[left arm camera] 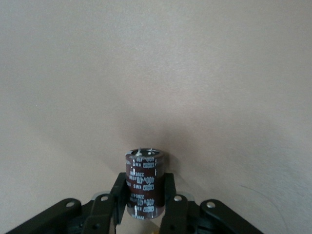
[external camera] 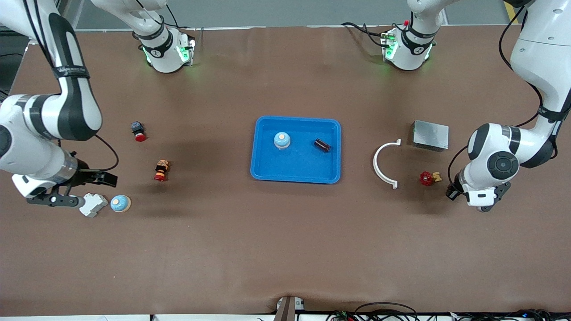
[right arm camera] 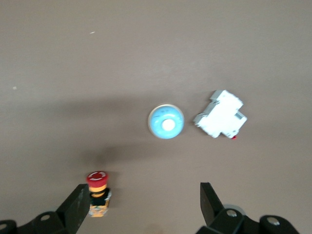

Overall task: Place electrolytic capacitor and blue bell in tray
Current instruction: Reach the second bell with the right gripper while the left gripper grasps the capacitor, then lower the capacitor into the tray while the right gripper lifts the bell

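1. Two arms are working at the brown table [external camera: 285, 249]. The right gripper [right arm camera: 144, 207] is hanging over the right arm's end of the table with its fingers [right arm camera: 78, 204] spread wide and holding nothing.
2. A white breaker [external camera: 93, 205] and a blue bell [external camera: 120, 203] are lying just beside each other near that gripper. A red-capped button [external camera: 161, 170] and a red push switch [external camera: 139, 131] are sitting farther from the front camera.
3. The tray [external camera: 295, 171] is resting mid-table. A second blue bell [external camera: 282, 140] and an electrolytic capacitor [external camera: 322, 145] are lying in it, apart from each other.
4. A white curved clip [external camera: 386, 164], a grey metal box [external camera: 430, 135] and a red valve [external camera: 427, 178] are lying toward the left arm's end.
5. The left gripper [left arm camera: 144, 195] is sitting over that end. Its fingers [left arm camera: 119, 192] are pinching a second capacitor [left arm camera: 143, 173], which is lying roughly level between them.
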Controlling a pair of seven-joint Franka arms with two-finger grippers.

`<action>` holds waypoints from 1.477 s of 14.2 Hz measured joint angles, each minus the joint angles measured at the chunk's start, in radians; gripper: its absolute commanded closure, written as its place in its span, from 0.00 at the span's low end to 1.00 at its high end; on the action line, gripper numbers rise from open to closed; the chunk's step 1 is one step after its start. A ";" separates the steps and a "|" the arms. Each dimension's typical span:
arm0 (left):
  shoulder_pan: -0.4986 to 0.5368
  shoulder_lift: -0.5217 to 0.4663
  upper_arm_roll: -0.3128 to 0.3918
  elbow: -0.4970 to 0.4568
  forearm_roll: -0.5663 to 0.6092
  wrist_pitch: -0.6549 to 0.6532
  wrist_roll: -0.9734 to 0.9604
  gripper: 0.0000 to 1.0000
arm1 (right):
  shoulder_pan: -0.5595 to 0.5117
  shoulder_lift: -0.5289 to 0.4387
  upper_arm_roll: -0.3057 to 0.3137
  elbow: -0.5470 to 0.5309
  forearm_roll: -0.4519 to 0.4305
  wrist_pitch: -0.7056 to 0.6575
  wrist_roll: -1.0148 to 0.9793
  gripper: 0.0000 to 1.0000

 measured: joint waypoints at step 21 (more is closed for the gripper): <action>-0.183 -0.038 -0.362 0.124 -0.054 -0.113 -0.521 1.00 | -0.084 0.262 0.007 -0.042 0.129 0.397 -0.112 0.00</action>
